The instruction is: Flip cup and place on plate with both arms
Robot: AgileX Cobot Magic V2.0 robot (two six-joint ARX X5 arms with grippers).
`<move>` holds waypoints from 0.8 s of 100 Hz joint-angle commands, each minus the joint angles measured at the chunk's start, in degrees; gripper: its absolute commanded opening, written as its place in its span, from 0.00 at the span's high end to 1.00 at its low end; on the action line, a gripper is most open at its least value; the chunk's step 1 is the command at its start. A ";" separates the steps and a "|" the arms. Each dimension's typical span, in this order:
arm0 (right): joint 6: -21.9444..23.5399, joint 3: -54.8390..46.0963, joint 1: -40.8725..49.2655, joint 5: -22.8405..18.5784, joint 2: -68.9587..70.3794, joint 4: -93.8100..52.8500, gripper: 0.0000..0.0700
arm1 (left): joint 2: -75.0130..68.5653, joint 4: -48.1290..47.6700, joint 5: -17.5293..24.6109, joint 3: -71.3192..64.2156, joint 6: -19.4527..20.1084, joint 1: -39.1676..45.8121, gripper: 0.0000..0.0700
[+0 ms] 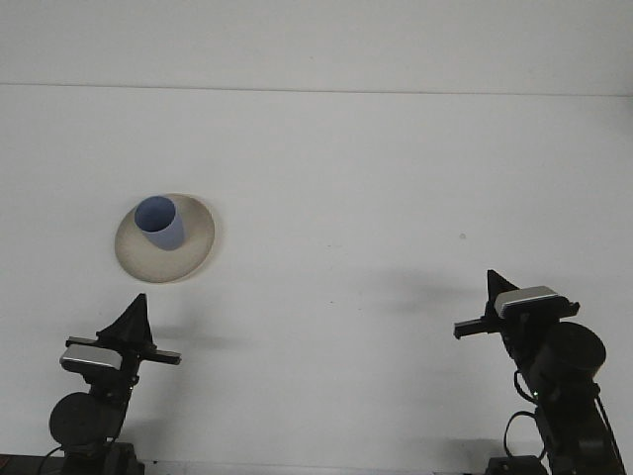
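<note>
Standing upright, blue cup (159,224), mouth open upward, on cream plate (196,249)

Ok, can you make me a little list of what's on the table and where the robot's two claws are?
cup: small blue plastic cup, upright, open end up, standing on the plate
plate: round cream plate, left part of the table
table: plain white tabletop
left claw: low near the front edge, below the plate, touching nothing
right claw: low at the front right, far from the cup, touching nothing
task state: cup appears already set on the plate
</note>
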 commanded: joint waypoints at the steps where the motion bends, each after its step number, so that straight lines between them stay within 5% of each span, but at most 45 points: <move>1: 0.81 0.52 0.11 0.02 0.02 0.81 1.00 | -0.11 0.70 -0.28 -1.16 -0.22 -0.09 0.98; 80: 0.81 0.52 0.11 0.02 0.02 0.98 1.00 | -0.11 0.48 -0.28 -1.16 -0.35 -0.09 0.98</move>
